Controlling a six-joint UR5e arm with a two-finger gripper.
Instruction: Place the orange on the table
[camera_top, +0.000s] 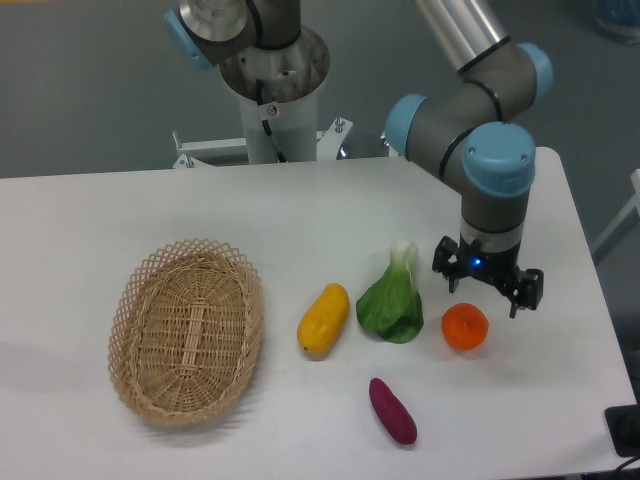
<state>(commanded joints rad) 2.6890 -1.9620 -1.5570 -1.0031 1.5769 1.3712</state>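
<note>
Orange (465, 327) sits on the white table (120, 210), right of centre, free of the claw. No finger touches it.

Claw (489, 291) hangs just above and slightly behind-right of the orange, pointing down. Its two fingers are spread wide, nothing between them: one tip to the upper left of the fruit, the other (530, 290) to its upper right. A small blue light shows on the claw body.

Arm (478, 150): grey tube segments with light-blue joint caps, reaching in from the top of frame and bending down over the right side of the table.

Other items on the table:
- Green leafy vegetable (392, 299) just left of the orange, apart from it, white stem end pointing away from the camera.
- Yellow-orange mango (324, 318) left of the vegetable, near but not touching.
- Purple sweet potato (393, 410) nearer the front edge, below the vegetable, lying at a slant.
- Oval wicker basket (187, 329) on the left side, well apart from the fruit; nothing visible inside.
</note>
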